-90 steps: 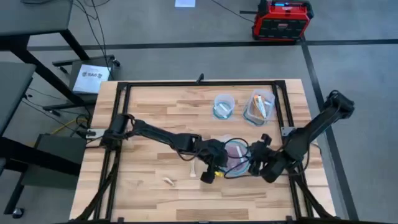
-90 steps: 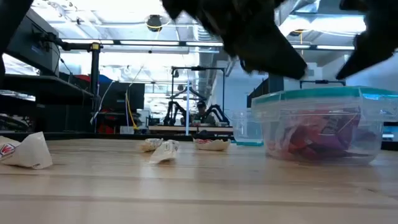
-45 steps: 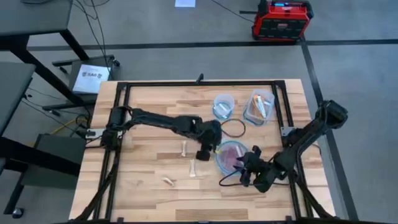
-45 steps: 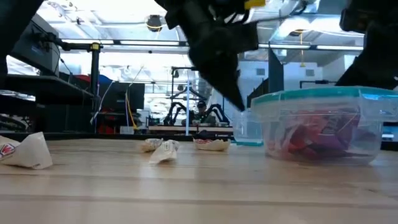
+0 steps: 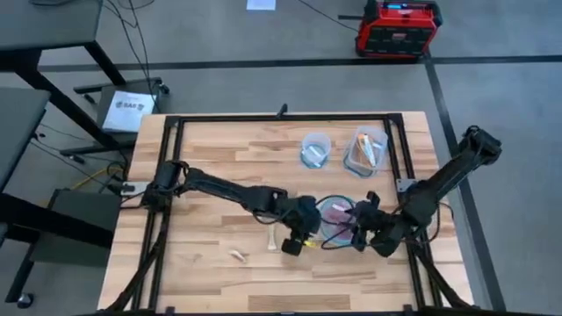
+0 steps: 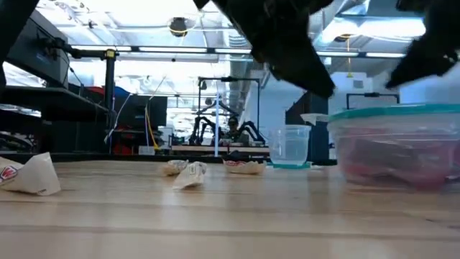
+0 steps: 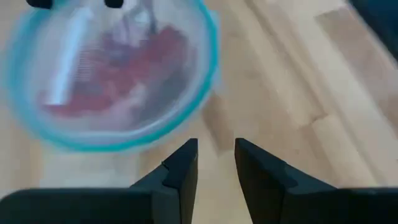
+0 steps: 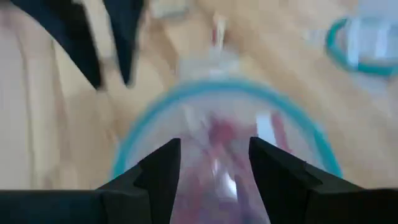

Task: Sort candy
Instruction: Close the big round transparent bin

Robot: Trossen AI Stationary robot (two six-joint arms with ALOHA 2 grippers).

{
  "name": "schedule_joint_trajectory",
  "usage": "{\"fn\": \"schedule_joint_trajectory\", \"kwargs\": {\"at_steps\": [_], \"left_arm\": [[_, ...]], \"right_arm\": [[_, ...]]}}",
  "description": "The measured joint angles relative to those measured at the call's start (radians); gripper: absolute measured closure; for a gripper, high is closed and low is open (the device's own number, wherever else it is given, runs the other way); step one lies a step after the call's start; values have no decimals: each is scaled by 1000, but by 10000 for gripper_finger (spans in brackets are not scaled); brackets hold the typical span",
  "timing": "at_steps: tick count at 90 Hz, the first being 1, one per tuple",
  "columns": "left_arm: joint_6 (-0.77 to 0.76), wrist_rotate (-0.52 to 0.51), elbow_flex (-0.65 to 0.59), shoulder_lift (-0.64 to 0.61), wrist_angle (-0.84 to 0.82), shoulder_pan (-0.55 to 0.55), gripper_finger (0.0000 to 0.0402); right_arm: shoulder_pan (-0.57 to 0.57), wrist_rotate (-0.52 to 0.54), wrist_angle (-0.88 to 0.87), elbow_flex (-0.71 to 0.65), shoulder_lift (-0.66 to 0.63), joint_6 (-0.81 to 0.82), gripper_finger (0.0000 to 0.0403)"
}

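Left gripper (image 5: 297, 239) and right gripper (image 5: 360, 230) flanking candy (image 5: 335, 213) container (image 5: 321, 225), lower centre; both fingers released, grasping nothing.

Pale butcher-block wood on the surface (image 5: 219, 162), smooth, with a soft sheen in the low view. Clear glossy plastic with a teal rim on the round tub (image 6: 397, 144); same clear plastic on the small cup (image 6: 289, 146). Crinkled, papery white wrappers on the candy (image 6: 30, 175). Matt black on the left claw (image 7: 215, 163) and right claw (image 8: 213, 163). Black metal rails framing the surface.
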Motion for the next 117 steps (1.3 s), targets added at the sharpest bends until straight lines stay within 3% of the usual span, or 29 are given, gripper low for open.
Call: {"fn": "schedule_joint_trajectory", "kwargs": {"at_steps": [6,21,34,52,90,117], "left_arm": [[49,-43,24,-13,-44,13,309],[88,-36,9,-17,-61,92,309],[61,70,-89,-17,56,148,309],[14,133,-184,-15,234,166,309],[-49,149,-199,72,376,141,309],[-50,144,-189,75,364,145,309]], "right_arm": [[8,48,97,-23,23,-63,223],[9,61,345,-106,127,-188,223],[6,66,454,-176,174,-176,223],[5,73,613,-268,200,-149,223],[-17,62,665,-292,233,-168,223],[-22,77,713,-291,280,-195,223]]}}
